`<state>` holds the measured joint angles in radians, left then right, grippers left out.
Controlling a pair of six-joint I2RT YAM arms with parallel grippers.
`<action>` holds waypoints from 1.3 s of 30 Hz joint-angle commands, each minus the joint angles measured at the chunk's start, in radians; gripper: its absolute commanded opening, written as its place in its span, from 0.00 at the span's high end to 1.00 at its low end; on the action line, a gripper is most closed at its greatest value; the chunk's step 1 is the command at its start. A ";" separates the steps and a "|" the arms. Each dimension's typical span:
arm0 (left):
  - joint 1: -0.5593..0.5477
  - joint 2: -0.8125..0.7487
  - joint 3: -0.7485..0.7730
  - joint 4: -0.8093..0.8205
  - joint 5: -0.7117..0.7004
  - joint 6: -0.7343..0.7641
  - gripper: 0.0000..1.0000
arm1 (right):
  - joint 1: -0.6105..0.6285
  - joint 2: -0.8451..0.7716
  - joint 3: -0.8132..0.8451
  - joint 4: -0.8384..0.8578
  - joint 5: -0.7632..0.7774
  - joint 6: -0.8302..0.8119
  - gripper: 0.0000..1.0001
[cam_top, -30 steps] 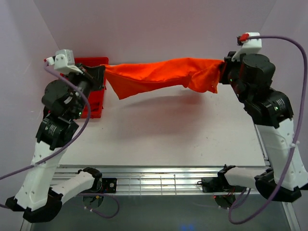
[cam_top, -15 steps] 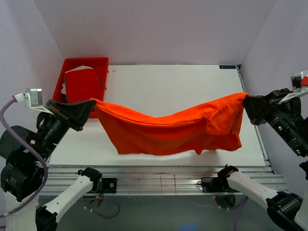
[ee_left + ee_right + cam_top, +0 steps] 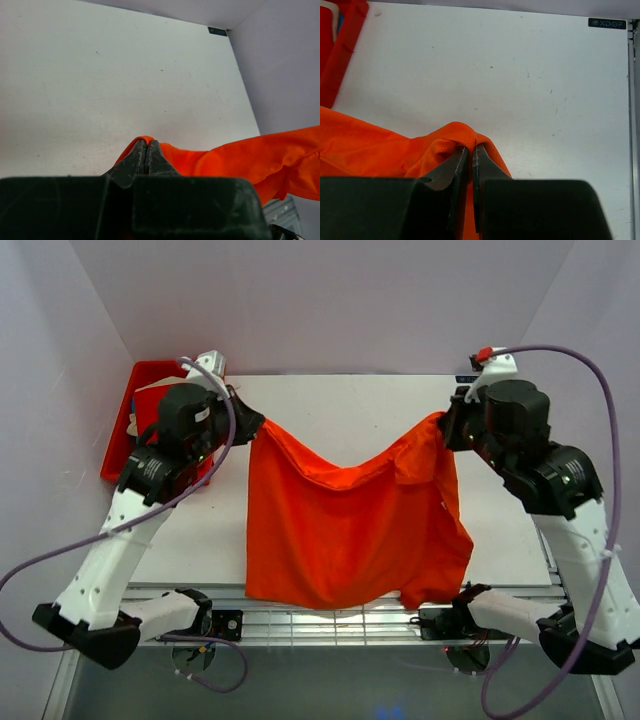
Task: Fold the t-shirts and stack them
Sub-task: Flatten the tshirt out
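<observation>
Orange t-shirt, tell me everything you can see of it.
The orange t-shirt is plain, soft, bright cloth, creased and opened out. It hangs between the two arms: the left gripper and right gripper are each shut on an upper corner. Its top edge sags between them; its lower edge reaches the white table's near edge.

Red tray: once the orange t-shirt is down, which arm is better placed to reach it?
Left, likely: the left gripper pinches the orange t-shirt beside the red tray; the right gripper is far across.
</observation>
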<state>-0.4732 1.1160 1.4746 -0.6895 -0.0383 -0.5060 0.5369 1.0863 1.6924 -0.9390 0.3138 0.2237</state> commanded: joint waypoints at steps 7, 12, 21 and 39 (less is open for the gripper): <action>0.002 0.284 0.485 0.085 -0.097 0.145 1.00 | -0.025 0.337 0.594 0.209 0.116 -0.208 0.92; 0.002 0.317 0.592 0.085 -0.094 0.187 1.00 | -0.031 0.353 0.626 0.224 0.134 -0.291 0.92; 0.002 0.165 -0.149 0.176 -0.126 0.108 1.00 | -0.043 0.182 -0.268 0.381 0.073 -0.231 0.92; 0.002 -0.022 -0.620 -0.018 -0.198 -0.092 0.97 | -0.040 0.348 -0.651 -0.037 -0.110 -0.032 0.84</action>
<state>-0.4732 1.1099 0.8181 -0.6647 -0.2035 -0.5884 0.4969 1.4475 1.0576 -0.8898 0.2203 0.1436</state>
